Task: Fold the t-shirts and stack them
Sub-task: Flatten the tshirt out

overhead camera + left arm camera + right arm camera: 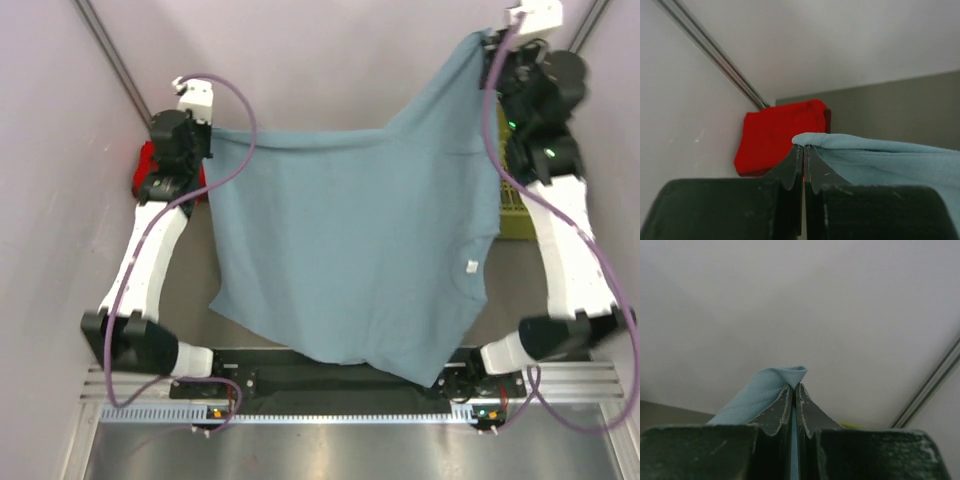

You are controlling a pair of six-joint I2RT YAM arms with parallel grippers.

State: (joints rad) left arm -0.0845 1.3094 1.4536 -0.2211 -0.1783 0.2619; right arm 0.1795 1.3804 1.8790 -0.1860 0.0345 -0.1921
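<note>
Grey-blue t-shirt (350, 250) hung spread between both grippers, sagging below fingers. Left gripper (803, 150) clenched on one edge fold; right gripper (794, 388) clenched on another. Light, limp, probably slip-prone; best pinched deep at stitched edges. Folded red t-shirt (777, 135) on the table, well below left fingertips.
</note>
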